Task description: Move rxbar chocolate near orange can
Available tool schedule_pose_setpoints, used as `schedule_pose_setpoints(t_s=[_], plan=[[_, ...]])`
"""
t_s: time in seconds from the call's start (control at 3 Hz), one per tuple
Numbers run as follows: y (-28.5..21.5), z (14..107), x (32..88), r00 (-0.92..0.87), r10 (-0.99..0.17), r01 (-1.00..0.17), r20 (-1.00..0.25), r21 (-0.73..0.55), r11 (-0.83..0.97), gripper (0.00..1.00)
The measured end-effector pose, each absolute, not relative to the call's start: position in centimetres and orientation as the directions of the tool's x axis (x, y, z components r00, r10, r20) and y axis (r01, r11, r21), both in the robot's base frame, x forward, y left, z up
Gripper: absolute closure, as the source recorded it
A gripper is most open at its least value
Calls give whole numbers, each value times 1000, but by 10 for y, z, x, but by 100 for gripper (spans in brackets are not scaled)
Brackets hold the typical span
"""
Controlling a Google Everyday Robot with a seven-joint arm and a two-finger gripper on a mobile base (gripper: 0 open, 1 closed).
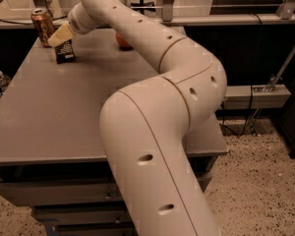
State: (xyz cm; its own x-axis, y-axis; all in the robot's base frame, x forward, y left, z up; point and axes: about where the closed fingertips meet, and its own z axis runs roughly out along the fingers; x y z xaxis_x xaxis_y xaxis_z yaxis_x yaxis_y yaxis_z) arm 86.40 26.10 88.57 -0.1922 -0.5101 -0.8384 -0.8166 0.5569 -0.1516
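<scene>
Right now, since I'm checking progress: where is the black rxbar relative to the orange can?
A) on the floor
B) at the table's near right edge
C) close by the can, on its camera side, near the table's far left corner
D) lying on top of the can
C: the rxbar chocolate shows just below the gripper, close to the orange can at the far left of the table.
</scene>
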Motion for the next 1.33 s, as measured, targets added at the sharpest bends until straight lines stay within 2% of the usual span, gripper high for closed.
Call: schedule_pose_setpoints(t_s=[0.33, 1.0, 1.33], plan=[[231, 904, 844, -160, -486, -827, -859, -152, 541, 0], [141, 952, 762, -63, -364, -865, -929, -131, 484, 0], [80, 991, 728, 7, -334, -865, -943, -174, 471, 0]])
